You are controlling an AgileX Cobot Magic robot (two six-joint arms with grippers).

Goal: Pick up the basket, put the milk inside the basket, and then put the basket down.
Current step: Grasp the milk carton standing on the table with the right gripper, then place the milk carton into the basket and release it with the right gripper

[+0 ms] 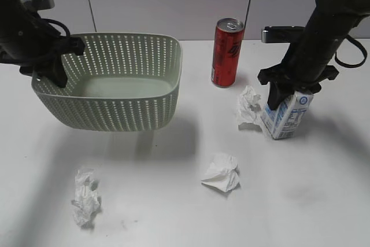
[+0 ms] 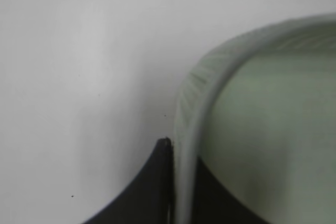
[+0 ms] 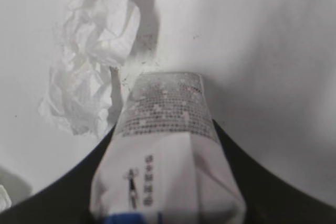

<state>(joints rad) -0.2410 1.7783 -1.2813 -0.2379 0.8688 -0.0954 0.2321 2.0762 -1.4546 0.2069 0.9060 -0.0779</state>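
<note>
While my left gripper (image 1: 55,76) pinches the pale sage-green perforated plastic basket (image 1: 115,79) aloft by its rim, it may tilt; my right fingers (image 3: 231,145) clamp the white-and-blue milk carton (image 1: 286,114) on the surface (image 1: 173,201), risking slip.

No text can be read with certainty. The small white-and-blue gable-top milk carton (image 1: 287,117) carries blue print too small to make out, and the tall red can (image 1: 227,52) bears an illegible black mark.
</note>
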